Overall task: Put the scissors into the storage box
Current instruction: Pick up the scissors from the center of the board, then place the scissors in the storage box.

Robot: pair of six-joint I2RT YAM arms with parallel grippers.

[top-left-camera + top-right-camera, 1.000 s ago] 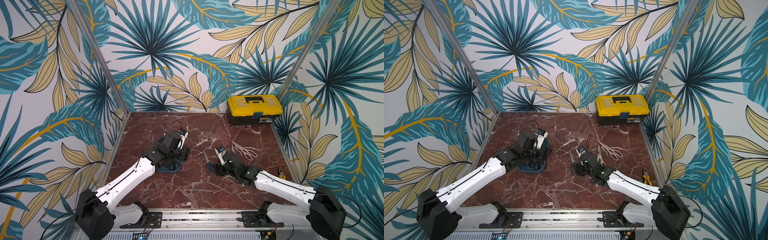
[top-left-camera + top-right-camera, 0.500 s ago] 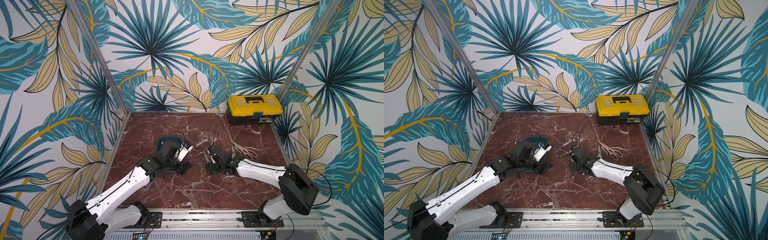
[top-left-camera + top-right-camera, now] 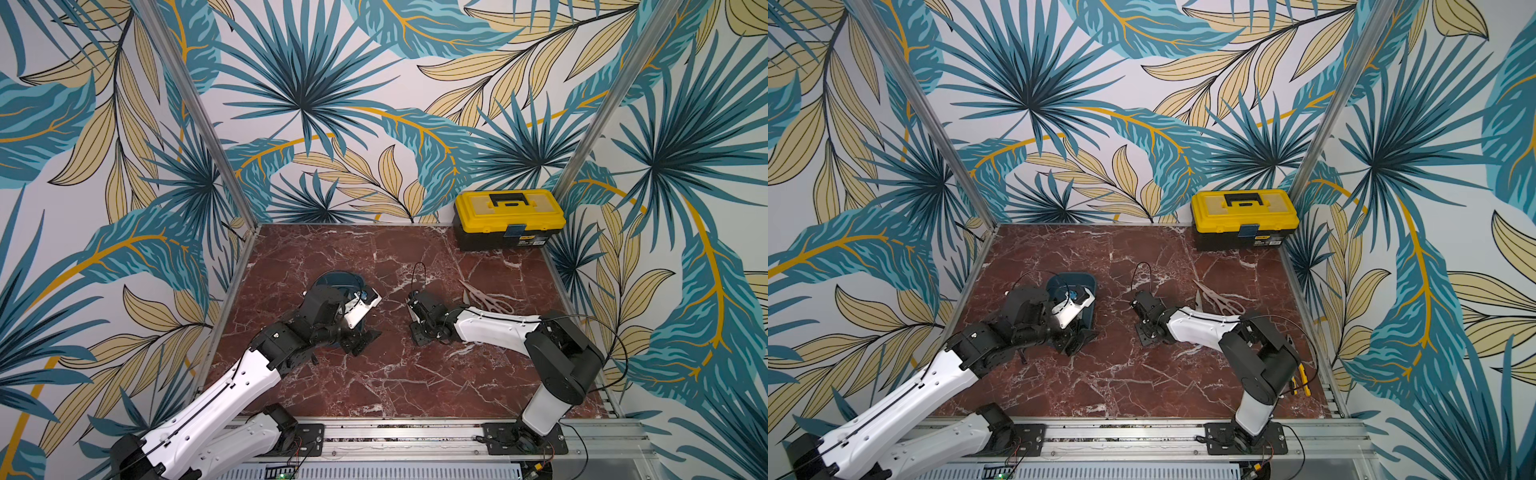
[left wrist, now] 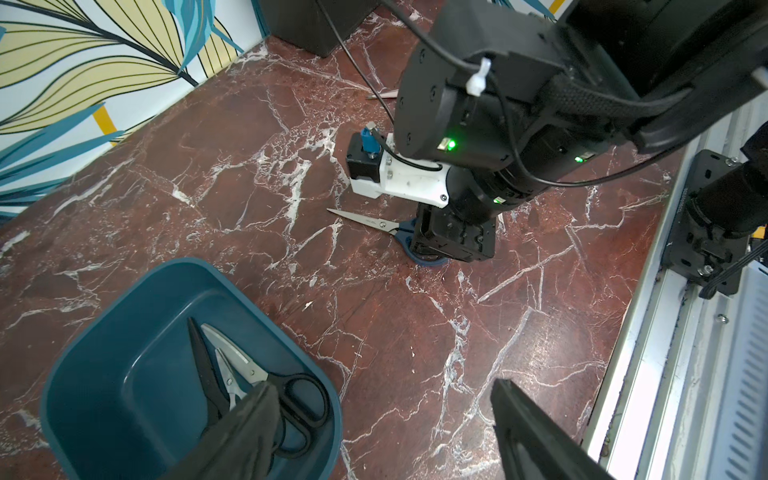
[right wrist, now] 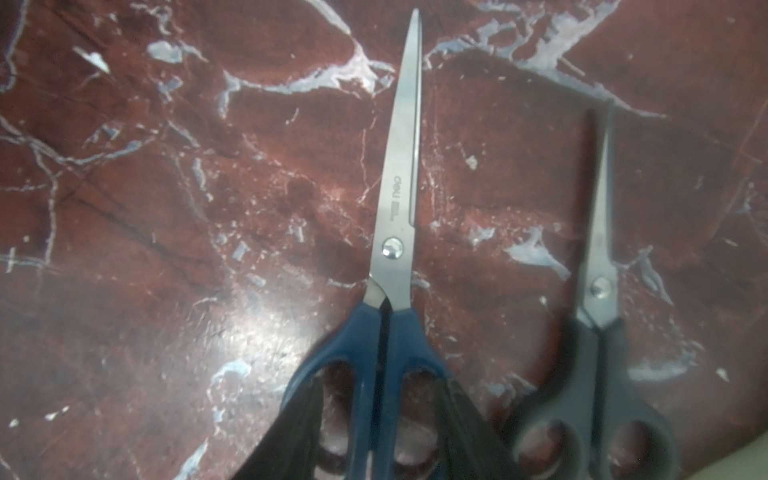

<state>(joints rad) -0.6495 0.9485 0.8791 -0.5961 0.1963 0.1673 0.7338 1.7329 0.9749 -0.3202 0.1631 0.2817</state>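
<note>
Overall, the red marble bench carries everything. The yellow-lidded toolbox stands shut in the far corner on the right arm's side, well apart from the work, and seems to play no part.

The left arm reaches in low. The left hand hangs just over the near end of the box with fingers wide and nothing between them. It is judged free to take another pair.

The box sits open side up on the left arm's side of the bench, so scissors can be dropped in from above. At least two pairs lie inside: the black scissors and a pale-bladed pair, side by side and touching along the box's length.

The right arm stretches across the bench. The right hand points down onto the blue scissors near the bench's middle. Its fingers are set narrow against the outer edges of the two handle loops. The pair lies flat with blades closed, not yet lifted. A grip across the handles probably suits best, as they are the thickest part and squeezing them keeps the blades shut.

The pink scissors lie beyond the right arm, blades parted. The small black scissors lie just beside the blue pair, parallel and apart, and a finger might catch them. The pliers rest by the right arm's base.
</note>
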